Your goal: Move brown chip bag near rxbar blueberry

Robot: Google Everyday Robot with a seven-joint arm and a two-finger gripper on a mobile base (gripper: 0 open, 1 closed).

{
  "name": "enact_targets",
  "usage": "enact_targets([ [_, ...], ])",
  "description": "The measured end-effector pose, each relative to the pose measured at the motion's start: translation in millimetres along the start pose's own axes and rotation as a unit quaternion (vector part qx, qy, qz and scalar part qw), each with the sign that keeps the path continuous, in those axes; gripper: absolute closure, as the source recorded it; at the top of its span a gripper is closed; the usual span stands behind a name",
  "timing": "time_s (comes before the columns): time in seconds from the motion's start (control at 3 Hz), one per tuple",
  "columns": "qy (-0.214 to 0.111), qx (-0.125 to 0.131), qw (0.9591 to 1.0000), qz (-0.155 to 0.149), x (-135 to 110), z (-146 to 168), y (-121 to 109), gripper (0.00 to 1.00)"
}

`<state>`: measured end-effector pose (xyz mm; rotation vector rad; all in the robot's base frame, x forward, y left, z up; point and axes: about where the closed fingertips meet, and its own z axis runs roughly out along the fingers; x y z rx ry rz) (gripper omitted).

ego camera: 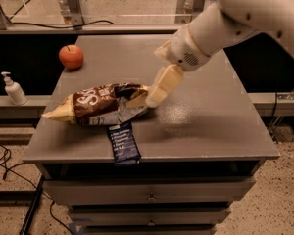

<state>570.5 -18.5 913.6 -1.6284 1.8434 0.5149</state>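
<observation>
Reaching down from the upper right, the cream-coloured two-finger gripper (154,98) sits low over the middle of the grey cabinet-top surface (210,124), its tip right at the right-hand end of the wrinkly dark brown foil chip bag with white lettering (100,104). Whether the gripper is open or closed, and whether it has any hold on the bag, I cannot tell, since its tip and the bag's right-hand end run together. The bag lies flat on its side, long axis running left to right, with its tan-yellow left end pointing toward the left edge of the surface. Just below the bag's right half lies the small flat navy-blue wrapper bar with lines of white text (123,142). Its top end is touching or slightly tucked under the bag's lower edge, and its bottom end reaches the front edge of the surface. Behind the gripper, the thick white arm (235,21) climbs out of view at the top right. A round red apple (71,56) stands near the back left corner, well apart from the bag. Off the surface to the left, a white pump bottle (12,89) stands on a lower ledge, and grey drawer fronts (149,196) sit beneath the top.
</observation>
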Motion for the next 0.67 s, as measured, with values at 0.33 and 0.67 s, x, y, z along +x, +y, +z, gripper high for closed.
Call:
enact_targets([
  [0.33,0.007,0.059,0.9979,0.027,40.7,-92.0,-34.8,0.00],
  [0.67,-0.001,0.085,0.9962,0.019,29.3,-117.6,-45.5,0.00],
])
